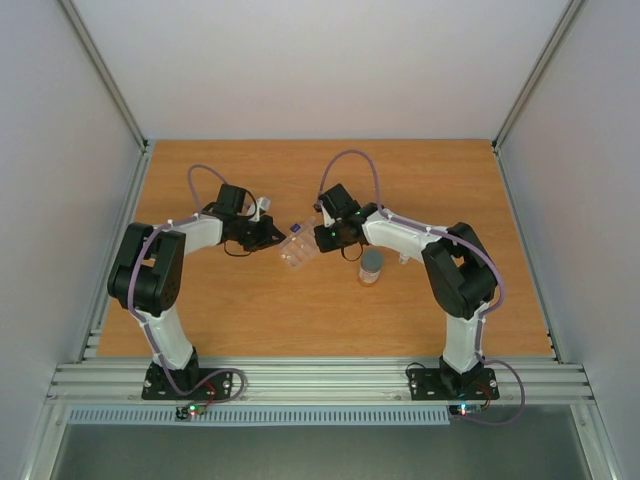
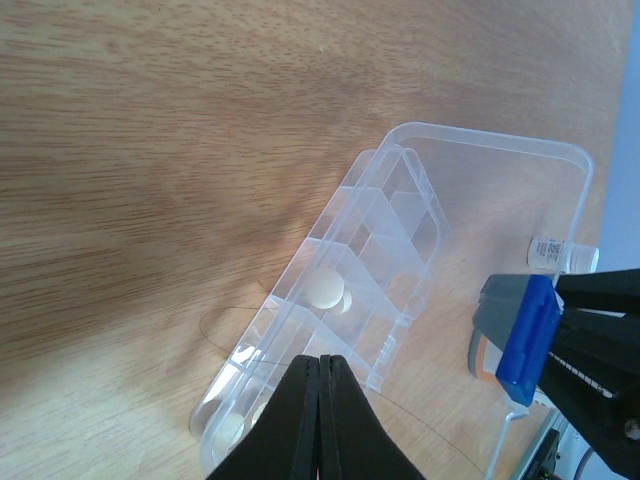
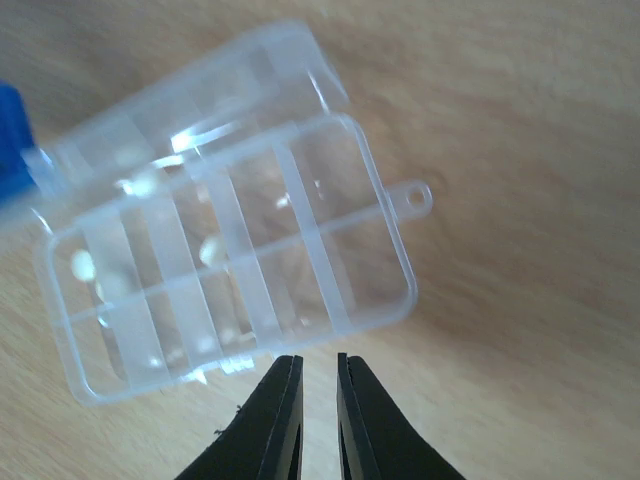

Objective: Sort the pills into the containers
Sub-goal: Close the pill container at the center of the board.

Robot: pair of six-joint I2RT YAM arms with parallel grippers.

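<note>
Left pincer (image 2: 320,400) closed over pill box (image 2: 405,165), right pincer (image 3: 319,400) barely parted, empty

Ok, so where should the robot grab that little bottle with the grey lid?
Probably round the body of the bottle, just under the grey cap, one finger on each side. It stands upright, so its round sides are free. Coming from the near side looks easiest: the pill box lies to its left and the right arm crosses its far side.
</note>
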